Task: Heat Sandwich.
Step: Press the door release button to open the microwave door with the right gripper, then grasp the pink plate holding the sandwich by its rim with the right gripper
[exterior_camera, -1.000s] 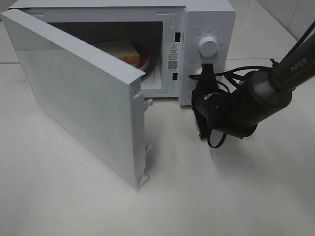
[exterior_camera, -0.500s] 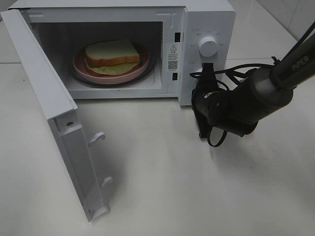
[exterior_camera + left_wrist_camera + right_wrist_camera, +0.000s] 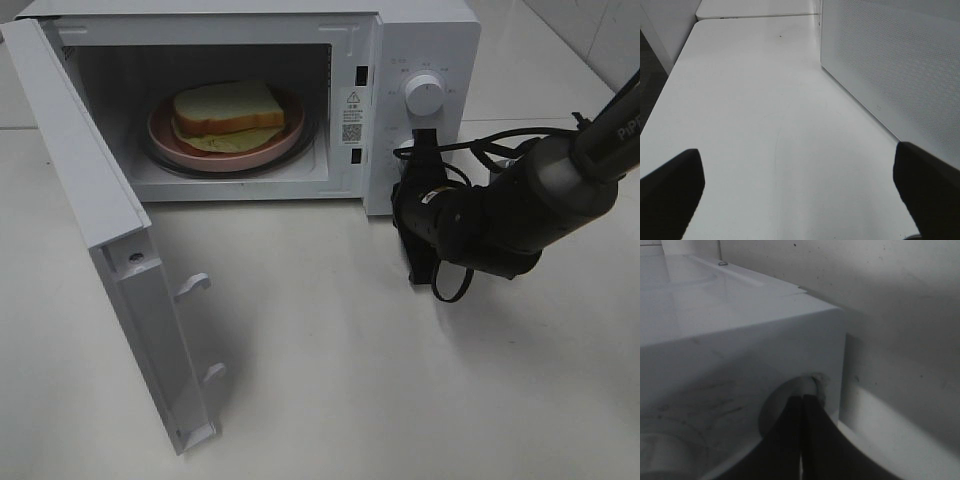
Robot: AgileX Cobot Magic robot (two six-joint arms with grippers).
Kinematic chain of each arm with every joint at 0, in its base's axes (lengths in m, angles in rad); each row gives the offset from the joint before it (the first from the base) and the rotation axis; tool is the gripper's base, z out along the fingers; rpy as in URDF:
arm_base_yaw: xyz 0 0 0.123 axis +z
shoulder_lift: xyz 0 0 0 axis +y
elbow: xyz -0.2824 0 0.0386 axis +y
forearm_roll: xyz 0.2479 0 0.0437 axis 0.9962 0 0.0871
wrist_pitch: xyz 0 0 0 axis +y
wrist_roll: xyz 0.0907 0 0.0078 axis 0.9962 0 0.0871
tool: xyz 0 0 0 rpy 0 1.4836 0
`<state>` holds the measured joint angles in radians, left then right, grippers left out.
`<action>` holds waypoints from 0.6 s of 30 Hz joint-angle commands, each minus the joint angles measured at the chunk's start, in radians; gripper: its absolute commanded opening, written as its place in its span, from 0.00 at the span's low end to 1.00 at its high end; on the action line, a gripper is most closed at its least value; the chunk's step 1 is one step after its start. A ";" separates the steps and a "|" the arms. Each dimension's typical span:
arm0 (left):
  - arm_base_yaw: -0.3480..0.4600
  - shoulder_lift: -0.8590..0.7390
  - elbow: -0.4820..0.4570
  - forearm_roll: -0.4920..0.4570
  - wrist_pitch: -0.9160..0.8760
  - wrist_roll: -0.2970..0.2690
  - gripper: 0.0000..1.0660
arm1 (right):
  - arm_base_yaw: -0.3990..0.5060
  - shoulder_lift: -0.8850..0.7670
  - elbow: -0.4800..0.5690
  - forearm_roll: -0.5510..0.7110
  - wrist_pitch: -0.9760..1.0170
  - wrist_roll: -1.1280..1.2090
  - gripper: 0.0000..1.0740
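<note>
Right end effector [image 3: 803, 399] first: fingers pinched together, gripping nothing, tips right at the lower round button [image 3: 777, 405] of the microwave [image 3: 250, 10]. Just above it on the panel sits the upper dial [image 3: 424, 94], untouched. Away to the side, past the panel's edge, the sandwich [image 3: 226, 105] sits inside the open cavity on the pink plate [image 3: 160, 130], well apart from both arms. The door [image 3: 75, 150] is swung wide over the bench [image 3: 350, 380]. The left end effector [image 3: 800, 180] is spread wide and empty, near the door's outer face.

The trouble I see: nothing heats with that door open. If the tips are holding the button in, a closing push may not latch, and a hard shove could slide the microwave.
</note>
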<state>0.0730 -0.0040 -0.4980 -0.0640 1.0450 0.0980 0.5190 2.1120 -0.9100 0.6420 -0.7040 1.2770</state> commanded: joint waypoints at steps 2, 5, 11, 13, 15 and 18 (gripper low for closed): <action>0.006 -0.020 0.003 -0.004 -0.009 -0.006 0.91 | 0.021 -0.032 0.025 -0.023 -0.018 0.003 0.00; 0.006 -0.020 0.003 -0.004 -0.009 -0.006 0.91 | 0.030 -0.068 0.061 -0.024 -0.021 -0.005 0.00; 0.006 -0.020 0.003 -0.004 -0.009 -0.006 0.91 | 0.030 -0.114 0.116 -0.028 -0.019 -0.028 0.00; 0.006 -0.020 0.003 -0.004 -0.009 -0.006 0.91 | 0.030 -0.156 0.161 -0.045 -0.005 -0.040 0.00; 0.006 -0.020 0.003 -0.004 -0.009 -0.006 0.91 | 0.030 -0.172 0.173 -0.060 0.003 -0.040 0.00; 0.006 -0.020 0.003 -0.004 -0.009 -0.006 0.91 | 0.030 -0.237 0.233 -0.129 0.050 -0.040 0.00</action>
<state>0.0730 -0.0040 -0.4980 -0.0640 1.0450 0.0980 0.5460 1.9120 -0.6960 0.5580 -0.6830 1.2520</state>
